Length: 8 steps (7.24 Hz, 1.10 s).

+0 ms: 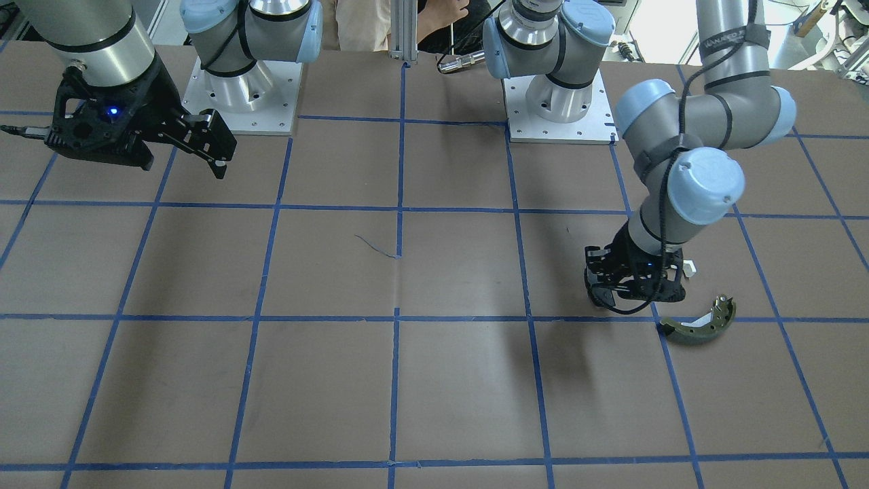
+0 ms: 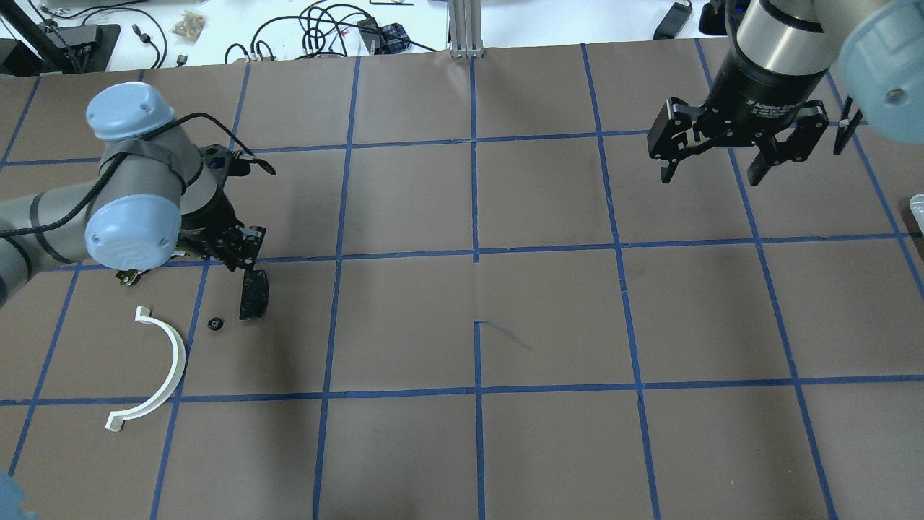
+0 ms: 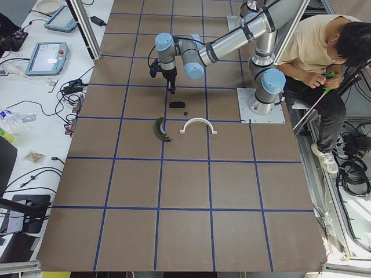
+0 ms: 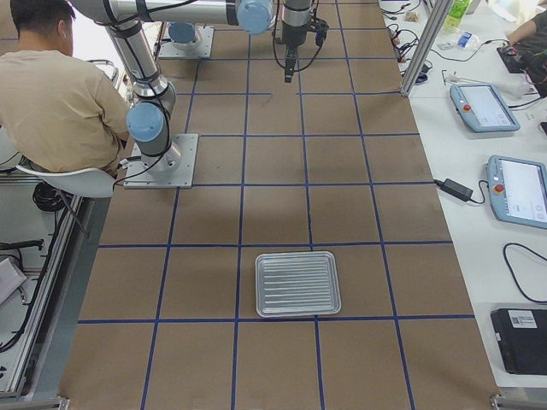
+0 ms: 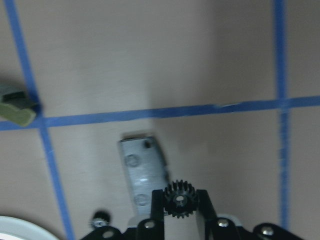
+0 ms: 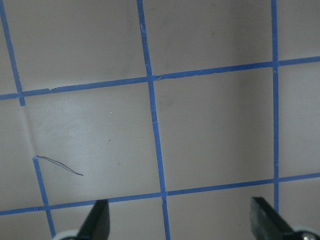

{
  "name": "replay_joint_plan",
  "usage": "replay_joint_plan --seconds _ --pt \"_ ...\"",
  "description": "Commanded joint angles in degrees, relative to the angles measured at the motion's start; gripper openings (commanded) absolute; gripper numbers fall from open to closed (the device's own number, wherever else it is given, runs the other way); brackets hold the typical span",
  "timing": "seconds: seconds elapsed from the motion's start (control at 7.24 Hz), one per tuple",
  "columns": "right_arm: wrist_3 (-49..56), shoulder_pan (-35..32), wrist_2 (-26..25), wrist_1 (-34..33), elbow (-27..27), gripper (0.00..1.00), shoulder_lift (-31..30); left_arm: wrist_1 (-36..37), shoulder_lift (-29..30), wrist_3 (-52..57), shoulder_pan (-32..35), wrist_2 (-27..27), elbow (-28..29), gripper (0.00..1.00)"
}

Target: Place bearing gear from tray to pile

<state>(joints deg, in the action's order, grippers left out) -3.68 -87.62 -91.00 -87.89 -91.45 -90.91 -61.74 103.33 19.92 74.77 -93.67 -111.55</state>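
Teeth of the bearing gear [image 5: 180, 198] are pinched between the fingertips of the left claw [image 2: 244, 261], just above the black pad [image 5: 142, 172] of the pile. The gear is judged small, light, rigid and hard. A hold across opposite teeth is judged secure, though a roll on release is possible. Near the pad, a white half-ring [image 2: 162, 368] and an olive shoe [image 1: 699, 326] are seen on the flat, taped worktop [image 2: 548, 310]. Farther off, the right claw [image 2: 711, 173] is spread with nothing between its fingers, and the tray [image 4: 297, 284] is set well apart.

Brown table surface [image 2: 548, 310], blue tape grid [image 2: 474, 195]; black toothed gear [image 5: 180, 199]; white half-ring [image 2: 175, 361]; olive-green curved shoe [image 1: 692, 335]; silver ribbed tray [image 4: 297, 284].
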Motion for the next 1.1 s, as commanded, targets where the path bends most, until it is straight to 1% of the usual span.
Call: replay_joint_plan --seconds 0.0,0.14,0.28,0.55,0.97 --pt "0.25 0.00 -0.05 0.00 -0.04 1.00 0.20 1.35 0.82 10.63 -8.82 0.07 -3.22 0.00" --pt "0.34 0.00 -0.05 0.00 -0.04 1.00 0.12 5.28 1.35 11.45 -9.63 0.33 -5.15 0.00" --pt "0.52 0.00 -0.05 0.00 -0.04 1.00 0.20 5.92 1.53 11.37 -9.55 0.42 -6.21 0.00" --pt "0.52 0.00 -0.05 -0.09 -0.04 1.00 0.29 6.46 2.22 11.37 -9.64 3.04 -6.05 0.00" --pt "0.52 0.00 -0.14 -0.09 -0.04 1.00 0.29 7.51 3.02 11.29 -9.55 3.50 -5.96 0.00"
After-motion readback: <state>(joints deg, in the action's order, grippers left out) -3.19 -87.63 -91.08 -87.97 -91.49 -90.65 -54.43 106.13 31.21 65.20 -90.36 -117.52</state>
